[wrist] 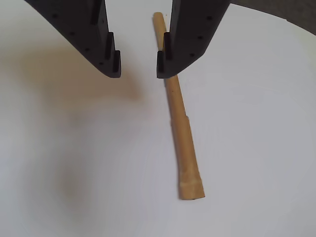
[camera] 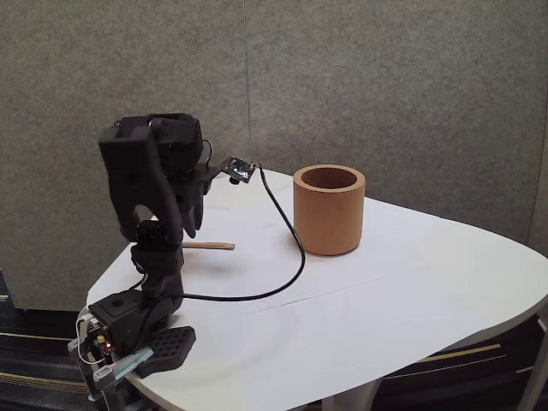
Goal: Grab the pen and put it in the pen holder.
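Grey felt-like wall panels stand behind a white rounded surface (camera: 411,282) in the fixed view. On it the black arm's bulk hides most of the pen (camera: 208,246); just a short light-brown stretch pokes out to the right of the arm, lying flat. The fingertips themselves can be made out in that view, against the white surface just right of the dark body of the arm.

The wrist view shows more: the pen (wrist: 178,118) lies flat on the white surface, its far end partly covered by the right finger (wrist: 185,44), its thicker near end in full sight. The gripper (wrist: 138,69) hangs above the surface with its fingers parted and nothing between them; the pen runs beneath the right fingertip, not in the gap.

The pen holder (camera: 329,210) stands upright, well to the right of the arm in the fixed view. What can be seen of its darker inside holds nothing; its bottom is hidden by the near wall. A black cable (camera: 287,248) curves across the surface between arm and holder.
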### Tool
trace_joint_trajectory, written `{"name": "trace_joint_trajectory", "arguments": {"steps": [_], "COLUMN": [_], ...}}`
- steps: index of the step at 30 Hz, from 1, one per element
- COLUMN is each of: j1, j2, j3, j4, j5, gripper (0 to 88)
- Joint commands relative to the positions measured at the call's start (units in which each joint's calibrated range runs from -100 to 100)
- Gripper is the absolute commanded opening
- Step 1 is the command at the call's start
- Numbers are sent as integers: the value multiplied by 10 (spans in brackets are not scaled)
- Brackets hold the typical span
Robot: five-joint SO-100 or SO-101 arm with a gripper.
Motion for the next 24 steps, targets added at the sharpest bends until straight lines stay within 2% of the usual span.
{"name": "trace_joint_trajectory", "arguments": {"steps": [1, 9, 12, 24], "j1": [-4, -40, -50, -51], "j2": [61, 149, 168, 229], "j3": [-88, -132, -147, -208], "j4": [-4, -2, 0, 3], "j5": [-1, -1, -17, -26], "gripper": [100, 100, 100, 100]}}
